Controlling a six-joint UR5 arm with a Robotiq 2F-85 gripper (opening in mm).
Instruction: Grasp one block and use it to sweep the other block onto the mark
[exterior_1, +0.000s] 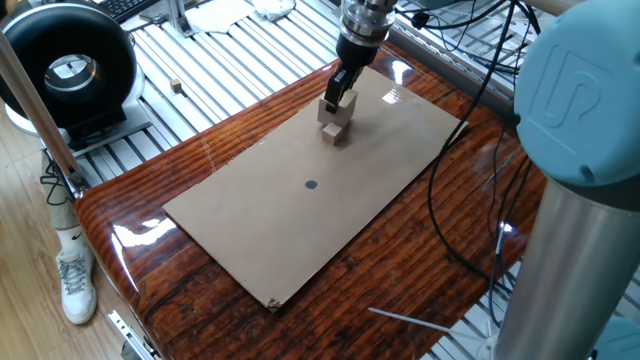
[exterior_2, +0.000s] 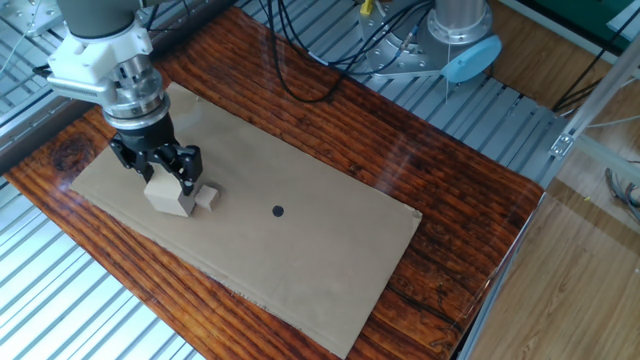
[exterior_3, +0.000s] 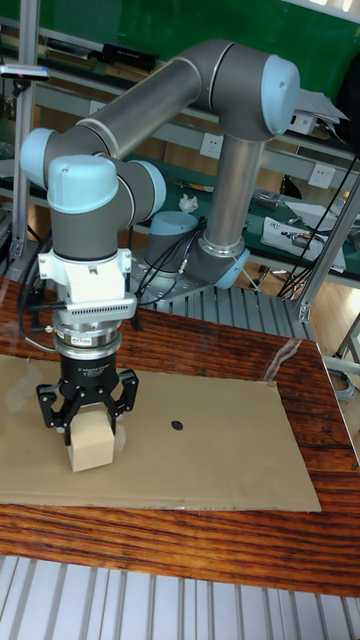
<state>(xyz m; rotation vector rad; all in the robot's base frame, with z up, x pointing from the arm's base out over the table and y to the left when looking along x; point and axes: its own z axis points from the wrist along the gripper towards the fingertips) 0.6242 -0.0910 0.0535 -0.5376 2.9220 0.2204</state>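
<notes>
Glossy dark-red wooden bench (exterior_2: 430, 255), brown cardboard sheet (exterior_2: 300, 250) on top, aluminium slats around. Black two-finger gripper (exterior_2: 158, 172): jaws clenched on large pale beige wooden cube (exterior_2: 170, 195), gripped on opposite side faces. Small tan wooden cube (exterior_2: 207, 197) touching it on side facing small round dark dot (exterior_2: 278, 211). You can expect both cubes light, rigid, slippery on card. Bare cardboard between; sheet edges well apart.

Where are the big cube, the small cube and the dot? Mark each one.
big cube (exterior_2: 170, 197), the other fixed view, on its front face below the claw
small cube (exterior_2: 207, 197), the other fixed view, on its top face
dot (exterior_2: 277, 211), the other fixed view, at its centre
</notes>
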